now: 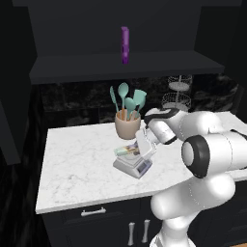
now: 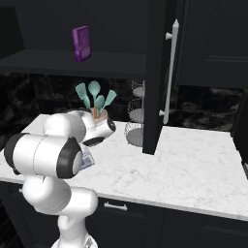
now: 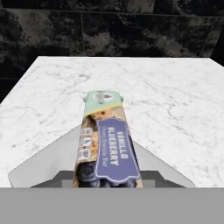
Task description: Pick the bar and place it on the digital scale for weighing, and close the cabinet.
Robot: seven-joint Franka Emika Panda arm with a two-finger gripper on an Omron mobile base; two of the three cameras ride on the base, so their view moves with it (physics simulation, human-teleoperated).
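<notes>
Claw (image 1: 137, 153) closed on bar (image 3: 107, 142) atop digital scale (image 1: 131, 165).

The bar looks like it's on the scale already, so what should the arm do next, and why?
Probably open the fingers and lift away: the bar already lies on the digital scale, while the cabinet door stands open, yet to be closed.

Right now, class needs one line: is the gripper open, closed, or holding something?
Gripper: closed on the bar, which lies over the digital scale platform.
</notes>
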